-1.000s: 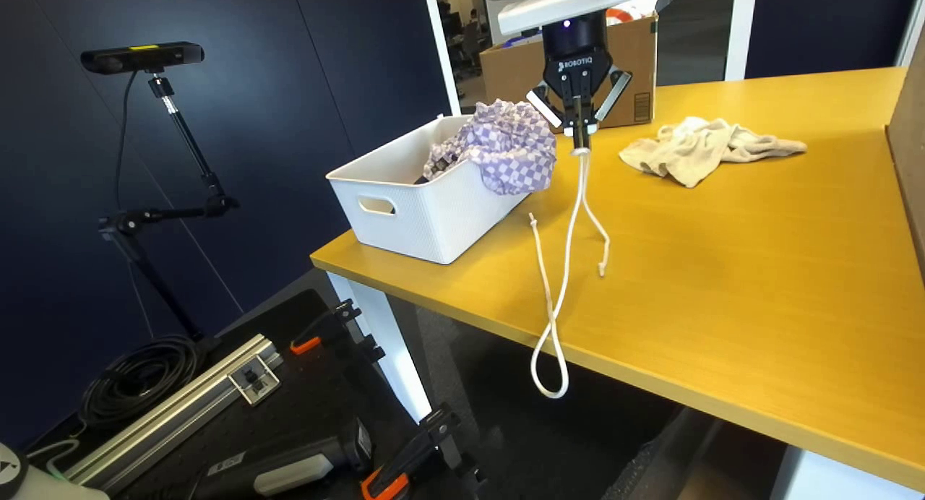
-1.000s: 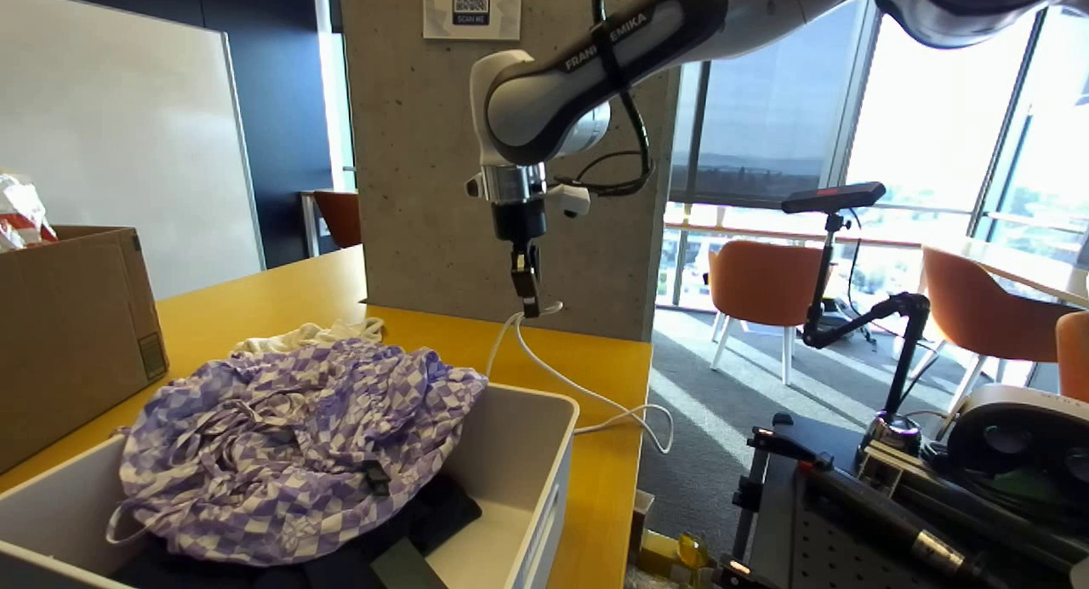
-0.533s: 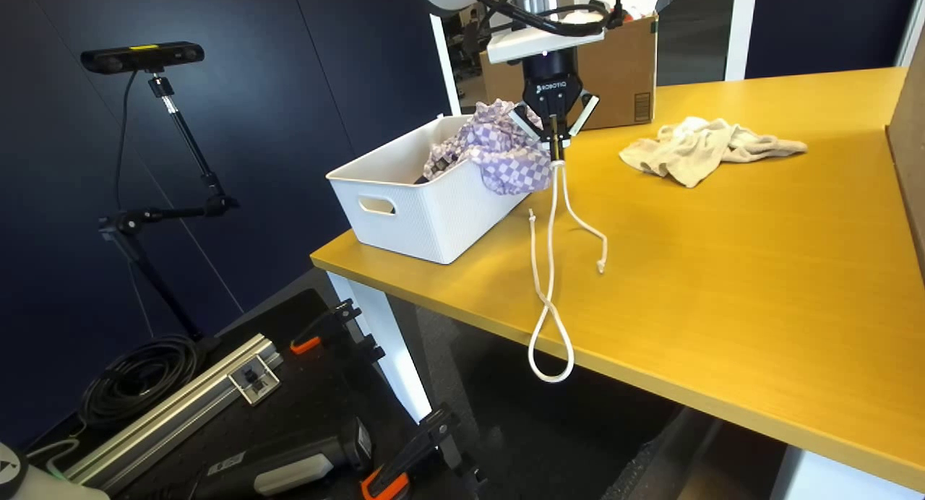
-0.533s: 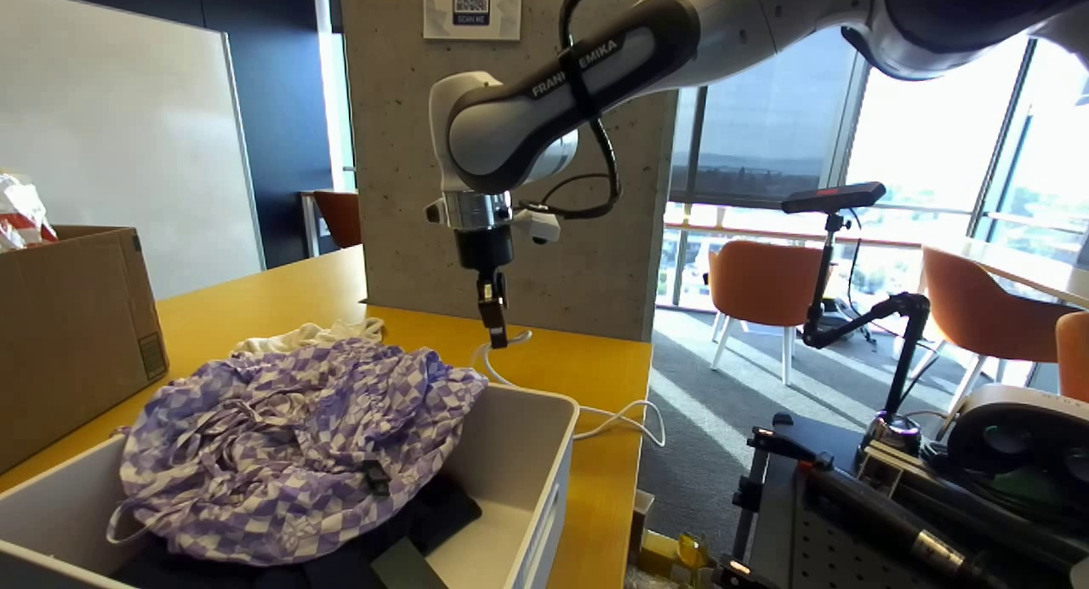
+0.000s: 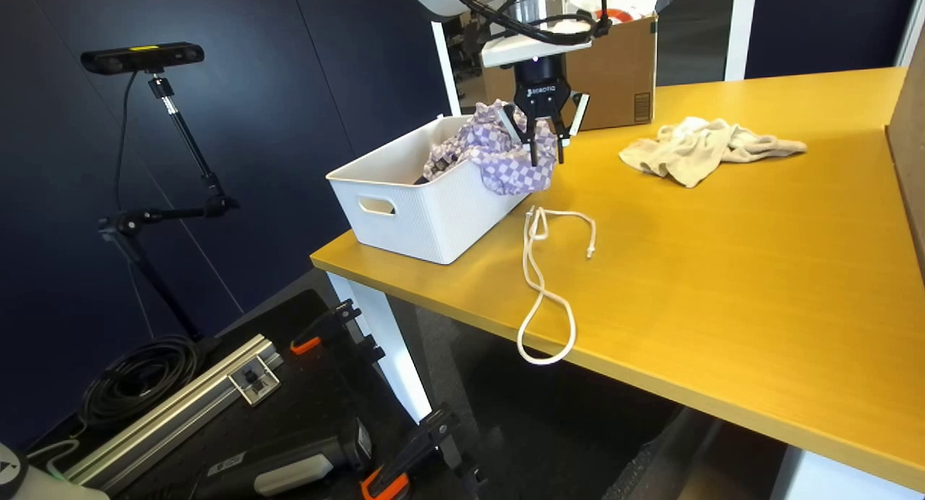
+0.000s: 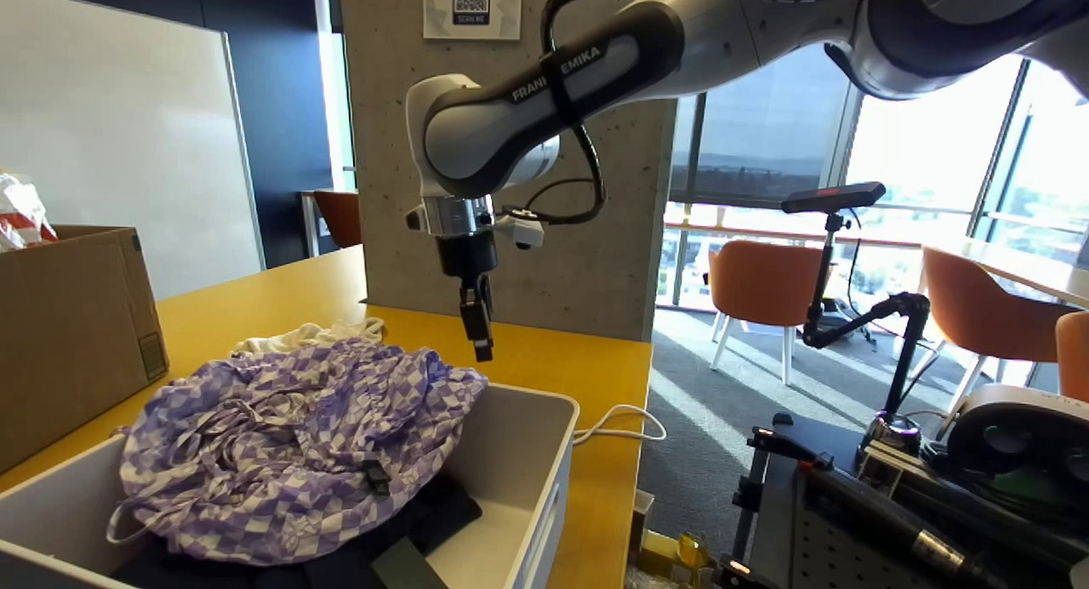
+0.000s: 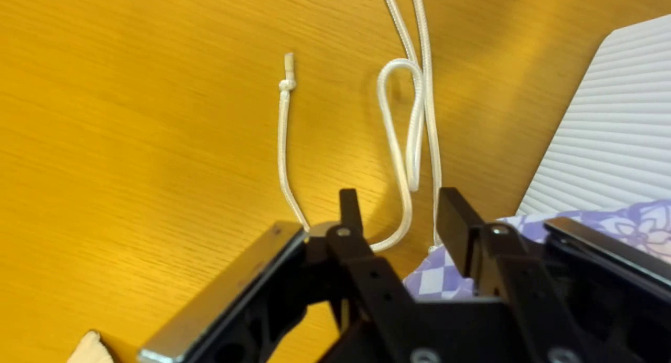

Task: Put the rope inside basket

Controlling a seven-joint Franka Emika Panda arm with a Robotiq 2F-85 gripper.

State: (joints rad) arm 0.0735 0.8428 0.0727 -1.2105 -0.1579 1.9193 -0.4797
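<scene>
Since the gripper [image 5: 547,162] let go, the rope [image 7: 418,103] has dropped.

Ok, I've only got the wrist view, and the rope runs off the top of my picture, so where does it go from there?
Observer: In both exterior views, the rope makes a loop that sticks out past the edge of the table.
Operator: And what's inside the basket?
Observer: Dark things, partly covered by a purple checked cloth.
Operator: What else stands on the table?
Observer: A cardboard box, out of your view.
</scene>
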